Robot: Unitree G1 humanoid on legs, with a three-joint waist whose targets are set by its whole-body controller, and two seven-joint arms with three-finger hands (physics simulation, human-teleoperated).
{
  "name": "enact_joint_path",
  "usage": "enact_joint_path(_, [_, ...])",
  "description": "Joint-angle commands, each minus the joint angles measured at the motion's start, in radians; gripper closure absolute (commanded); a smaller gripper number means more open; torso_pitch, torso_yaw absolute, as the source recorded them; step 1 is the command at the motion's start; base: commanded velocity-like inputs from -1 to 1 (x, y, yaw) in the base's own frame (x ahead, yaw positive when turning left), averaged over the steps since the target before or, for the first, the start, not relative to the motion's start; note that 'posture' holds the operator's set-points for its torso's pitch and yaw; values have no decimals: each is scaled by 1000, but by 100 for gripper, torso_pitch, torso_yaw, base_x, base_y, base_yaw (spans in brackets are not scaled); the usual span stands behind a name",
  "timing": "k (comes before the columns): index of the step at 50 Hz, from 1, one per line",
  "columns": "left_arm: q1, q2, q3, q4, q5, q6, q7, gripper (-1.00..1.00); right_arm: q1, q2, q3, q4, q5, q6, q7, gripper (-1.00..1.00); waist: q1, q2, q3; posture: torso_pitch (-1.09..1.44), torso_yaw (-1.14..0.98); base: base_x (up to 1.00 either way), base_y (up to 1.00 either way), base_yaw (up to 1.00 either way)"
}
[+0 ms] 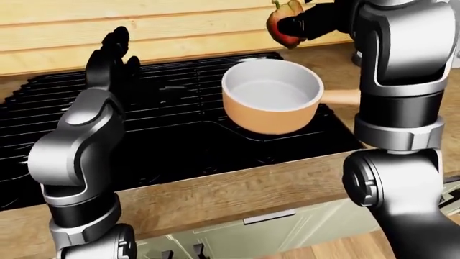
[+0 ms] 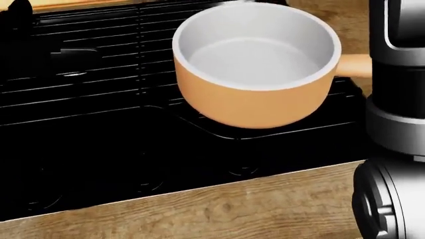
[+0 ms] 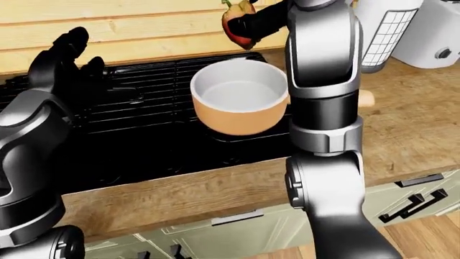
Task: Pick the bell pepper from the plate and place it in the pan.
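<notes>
— Where, exactly, is the red bell pepper with its green stem [image 1: 285, 22]?

— My black three-fingered right hand [image 1: 306, 24] holds it, fingers closed round its right side, at the top of the left-eye view. It hangs in the air above the upper rim of the round orange saucepan with the pale grey interior [image 2: 255, 64], touching neither the pan nor anything else.

— And the pan itself?

— It stands upright on the black ridged stove grate [image 1: 187, 102]. Its short orange handle [image 1: 341, 97] points toward the right of the view and runs behind my right forearm. In the head view its interior holds nothing.

— What of your other hand?

— My black left hand [image 1: 111, 56] is raised over the left part of the stove, fingers spread apart and pointing upward, gripping nothing. It stands well apart from the pan.

— What surrounds the stove?

— A brown wood-grain countertop [image 2: 219, 209] borders it along the bottom of the head view and continues to the right. A wall of pale horizontal wooden planks [image 3: 144, 21] rises behind the stove. In the right-eye view, a white gridded appliance [image 3: 384, 32] stands at upper right, beside another white vessel [image 3: 438, 32]. Pale green cabinet fronts with dark handles [image 3: 413, 202] lie beneath the counter.
</notes>
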State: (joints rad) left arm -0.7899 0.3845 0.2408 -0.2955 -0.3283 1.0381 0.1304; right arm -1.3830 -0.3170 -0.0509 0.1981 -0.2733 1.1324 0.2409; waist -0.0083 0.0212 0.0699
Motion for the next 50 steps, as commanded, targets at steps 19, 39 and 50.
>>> enact_joint_path(19, [-14, 5, 12, -30, 1, -38, 4, -100, 7, 23, 39, 12, -273, -130, 198, 100, -1, 6, -34, 0, 0, 0, 0, 0])
enact_joint_path(39, [2, -5, 6, -21, 7, -60, 0, -100, 4, 59, 3, 260, -212, -367, 34, 100, 1, 11, -46, 0, 0, 0, 0, 0])
enact_joint_path(50, [10, 0, 14, -32, 1, -52, 1, -100, -39, 63, -6, 369, -187, -444, -53, 100, 1, 10, -51, 0, 0, 0, 0, 0])
